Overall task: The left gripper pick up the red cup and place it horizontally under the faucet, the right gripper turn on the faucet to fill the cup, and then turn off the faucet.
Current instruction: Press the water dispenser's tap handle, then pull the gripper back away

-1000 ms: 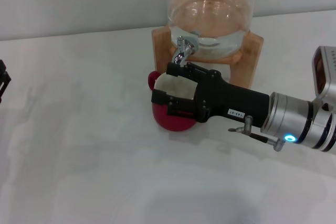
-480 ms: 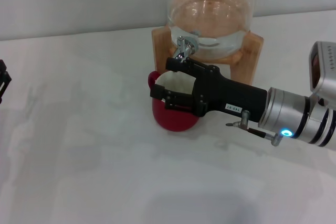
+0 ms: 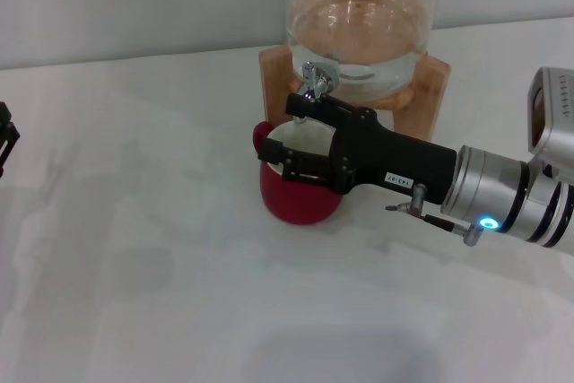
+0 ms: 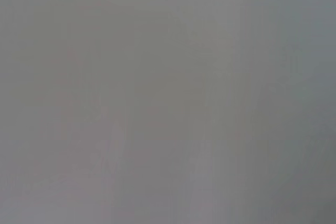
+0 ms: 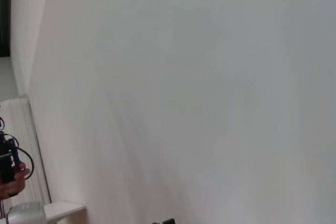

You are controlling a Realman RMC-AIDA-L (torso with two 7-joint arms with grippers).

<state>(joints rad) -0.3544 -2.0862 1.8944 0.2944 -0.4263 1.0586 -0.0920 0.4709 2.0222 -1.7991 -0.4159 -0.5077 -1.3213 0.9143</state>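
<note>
Red cup [image 3: 296,199] upright on counter [image 3: 161,248], directly below faucet [image 3: 316,81]. Right gripper [image 3: 289,136] at faucet lever, jaws spread, upper finger touching lever. Step: faucet actuation. Next: push lever precisely. Left gripper [image 3: 5,141] parked at far-left edge, jaw state unclear.

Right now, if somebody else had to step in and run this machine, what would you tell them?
Right end effector: open, its upper finger at the faucet, over the red cup.
Left end effector: parked at the table's far left edge, holding nothing.
The cup stands upright below the faucet.
Done: cup placed.
Unclear: whether water is flowing or the cup is filled.
Left: finish filling, then shut the faucet.
</note>
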